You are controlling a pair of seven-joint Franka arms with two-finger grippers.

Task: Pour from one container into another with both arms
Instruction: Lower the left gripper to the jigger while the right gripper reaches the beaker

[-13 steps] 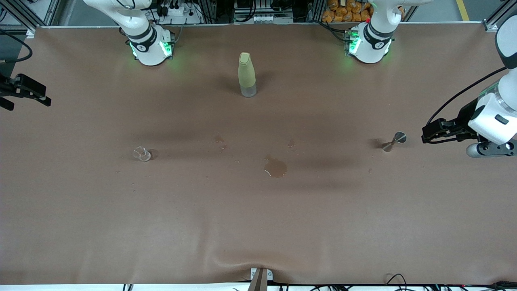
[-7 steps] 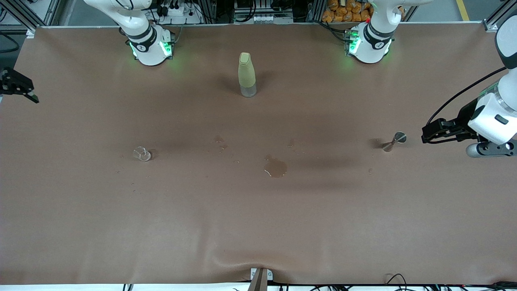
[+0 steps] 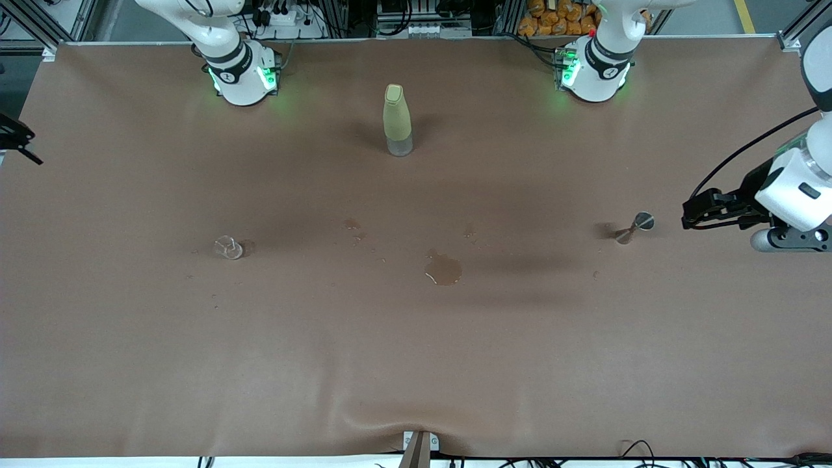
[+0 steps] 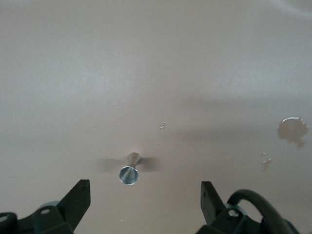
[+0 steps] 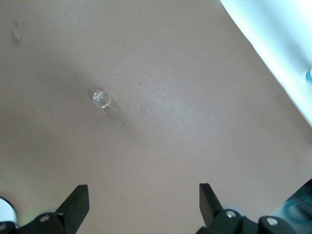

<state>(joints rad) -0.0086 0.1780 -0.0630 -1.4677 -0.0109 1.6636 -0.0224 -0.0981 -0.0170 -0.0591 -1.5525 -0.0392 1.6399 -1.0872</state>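
The tiny clear glass cup [image 3: 229, 247] stands on the brown table toward the right arm's end, also seen in the right wrist view [image 5: 101, 98]. The small silvery jigger [image 3: 634, 227] stands toward the left arm's end; its round rim shows in the left wrist view [image 4: 129, 174]. My left gripper [image 3: 688, 216] hangs open over the table just beside the jigger, with nothing between its fingers [image 4: 78, 197]. Only the tip of my right gripper [image 3: 18, 138] shows, over the table's edge at the right arm's end. It is open [image 5: 144, 195] and well apart from the cup.
A tall yellow-green bottle [image 3: 397, 120] stands near the arms' bases, midway between them. A wet puddle [image 3: 444, 269] and small droplets mark the middle of the table; the puddle also shows in the left wrist view [image 4: 292, 130]. A white surface [image 5: 278, 44] borders the table.
My right gripper has drawn back from the cup toward the table's edge, nearly leaving the front view. The left gripper has shifted slightly away from the jigger.
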